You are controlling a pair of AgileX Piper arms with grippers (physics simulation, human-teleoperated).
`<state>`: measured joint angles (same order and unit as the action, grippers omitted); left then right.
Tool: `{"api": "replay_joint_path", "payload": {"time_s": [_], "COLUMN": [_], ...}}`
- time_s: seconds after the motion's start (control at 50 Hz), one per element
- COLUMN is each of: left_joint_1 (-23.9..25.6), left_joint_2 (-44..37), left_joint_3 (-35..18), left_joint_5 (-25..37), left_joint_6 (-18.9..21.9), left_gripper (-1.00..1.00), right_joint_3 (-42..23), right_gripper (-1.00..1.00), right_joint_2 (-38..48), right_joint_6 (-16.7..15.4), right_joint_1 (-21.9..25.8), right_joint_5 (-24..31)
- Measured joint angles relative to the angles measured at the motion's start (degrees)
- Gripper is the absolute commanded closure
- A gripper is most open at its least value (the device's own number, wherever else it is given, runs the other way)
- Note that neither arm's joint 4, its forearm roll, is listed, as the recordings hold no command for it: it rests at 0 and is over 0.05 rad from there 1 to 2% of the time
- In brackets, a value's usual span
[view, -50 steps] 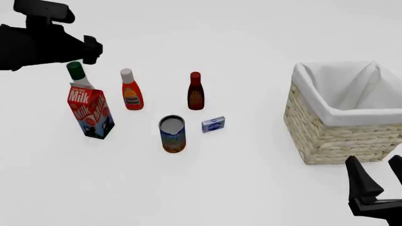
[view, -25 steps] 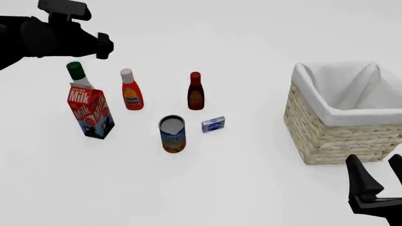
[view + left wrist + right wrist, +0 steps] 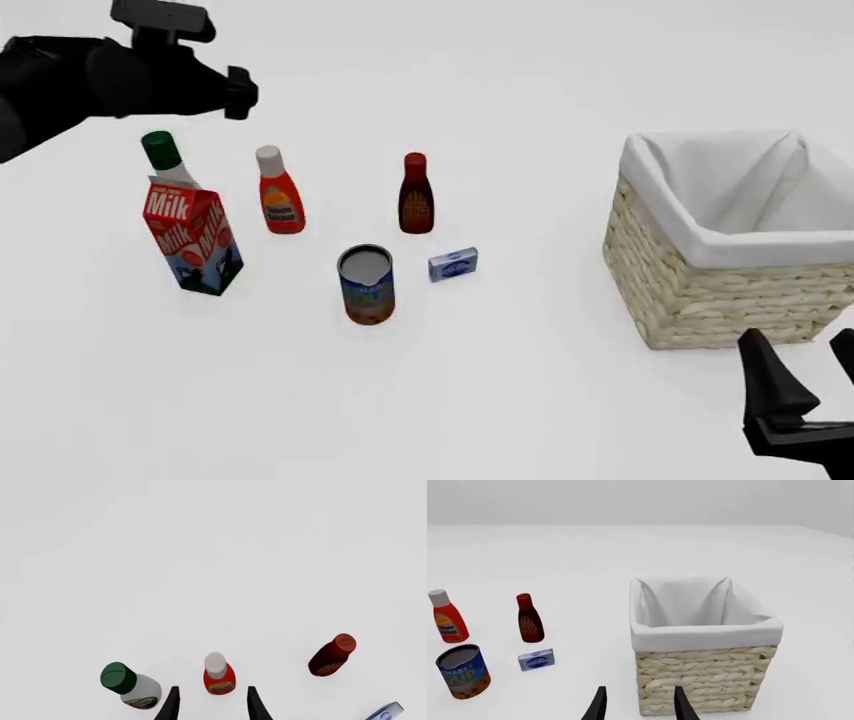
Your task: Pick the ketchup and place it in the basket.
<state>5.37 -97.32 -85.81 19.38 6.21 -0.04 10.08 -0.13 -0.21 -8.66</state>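
Bright, even, diffuse light; sharp renders, barely any shadows or glare.

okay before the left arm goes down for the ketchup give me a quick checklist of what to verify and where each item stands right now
1. Left gripper open: ok, fingers spread in the left wrist view.
2. Lined up on the ketchup: ok, its white cap sits between the fingers in the left wrist view.
3. Ketchup upright and free: ok, apart from the green-capped bottle and dark-red bottle.
4. Room for the fingers: cannot tell, the green-capped bottle and milk carton stand close on one side.
5. Basket ready: ok, nothing visible inside.
6. Right gripper out of the way: ok, low beside the basket, open.
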Motion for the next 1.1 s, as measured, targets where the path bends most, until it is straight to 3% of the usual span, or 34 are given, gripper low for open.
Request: {"api": "replay_joint_path", "payload": {"time_s": [1.1], "left_joint_1": [-0.3], "left_joint_2": [-9.1], "left_joint_3": [-3.0], "left_joint_5": [-5.2], "left_joint_6": [-1.8], "left_gripper": [-1.0], "right_joint_3": [0.0], "right_gripper": [-1.0], "right_joint_2": [4.1], "right_joint_6": [-0.9], "right_joint_1": [-0.4], "right_joint_5": [-3.1]}}
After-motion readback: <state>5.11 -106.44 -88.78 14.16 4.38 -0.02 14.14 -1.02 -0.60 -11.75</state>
